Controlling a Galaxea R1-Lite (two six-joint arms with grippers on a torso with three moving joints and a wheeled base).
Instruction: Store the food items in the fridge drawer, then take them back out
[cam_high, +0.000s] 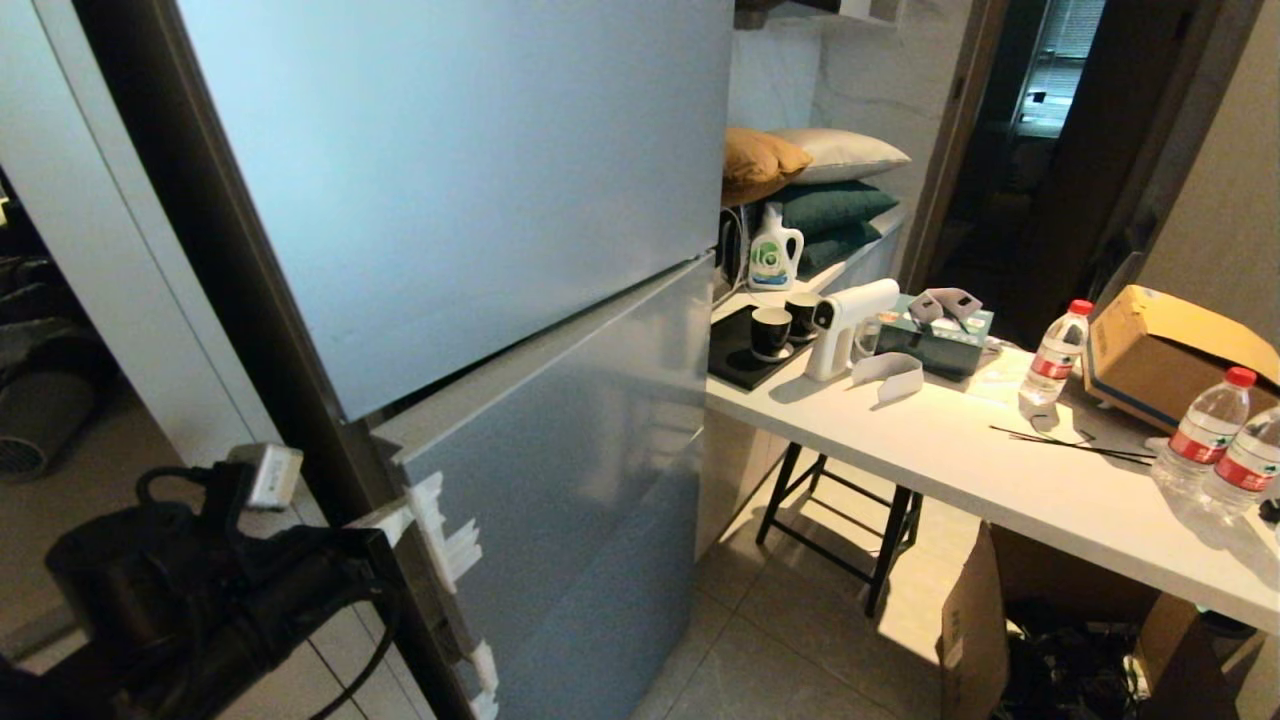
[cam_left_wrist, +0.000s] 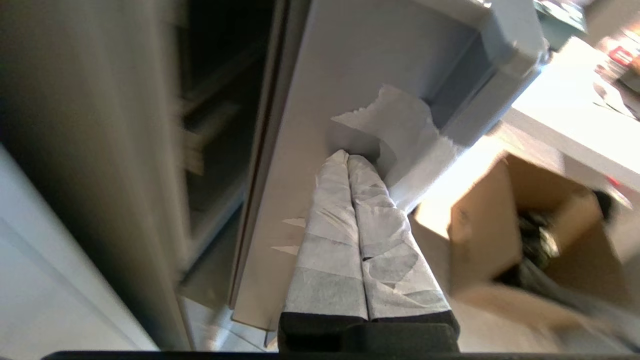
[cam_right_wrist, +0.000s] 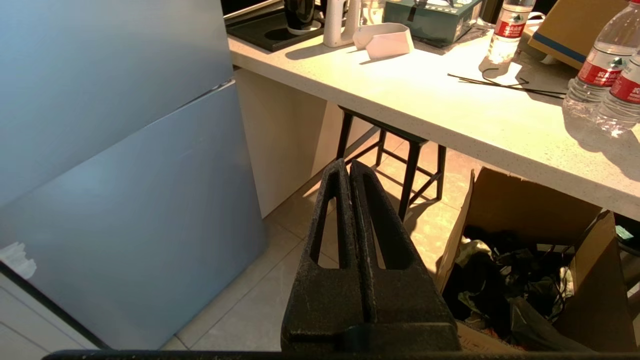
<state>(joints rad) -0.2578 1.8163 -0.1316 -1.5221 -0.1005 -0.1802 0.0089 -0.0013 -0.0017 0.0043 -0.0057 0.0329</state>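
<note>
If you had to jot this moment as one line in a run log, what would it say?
left gripper: fingers shut, tips at taped edge of lower fridge door | door ajar | right gripper: shut, idle | food: unseen

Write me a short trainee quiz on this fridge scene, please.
1. True or false: the left claw is shut, with its tips at the taped edge of the lower fridge door.
2. The right claw is: A) holding a bottle, B) shut and empty, C) wide open.
3. In the head view, how many red-capped water bottles stand on the white table?

Key: 1 true; 2 B; 3 three.
</note>
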